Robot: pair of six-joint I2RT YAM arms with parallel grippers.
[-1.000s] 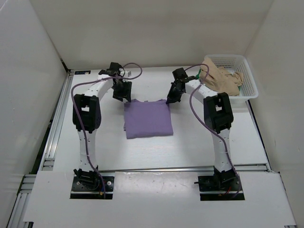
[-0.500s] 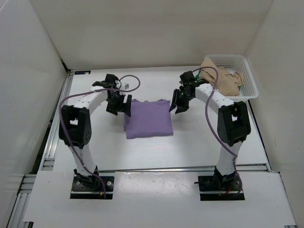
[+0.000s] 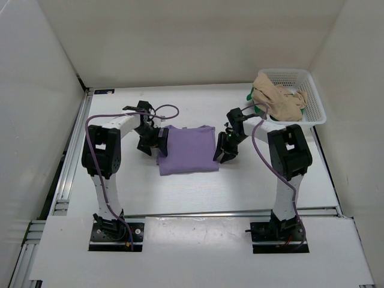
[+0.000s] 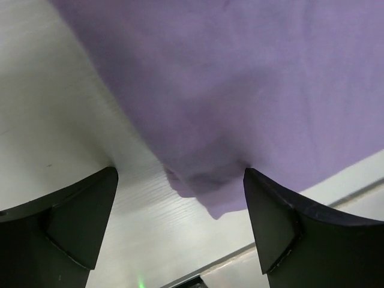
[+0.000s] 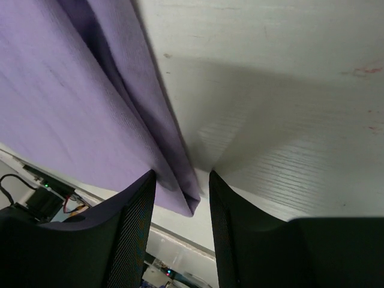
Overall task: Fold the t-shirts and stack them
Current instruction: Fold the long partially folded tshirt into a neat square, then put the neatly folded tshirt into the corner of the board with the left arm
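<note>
- Overhead, we see the lavender purple cloth t-shirt (image 3: 187,150) on the white table (image 3: 180,192), left gripper (image 3: 150,143) and right gripper (image 3: 225,149) flanking it
- Left wrist: fingers (image 4: 72,222) wide astride its corner, empty
- Right wrist: fingers (image 5: 129,240) narrowly parted around its edge

Green shirt (image 3: 251,94) mostly hidden under tan shirt (image 3: 276,99).

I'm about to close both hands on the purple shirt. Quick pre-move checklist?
1. Left hand open, straddling lavender shirt edge: ok.
2. Right hand open, shirt edge in its gap: ok.
3. Shirt gripped: not ok, neither hand shut.
4. Shirt flat on table: ok.
5. Tan shirt in basket, apart from both hands: ok.
6. Layers each hand would catch: cannot tell.
</note>
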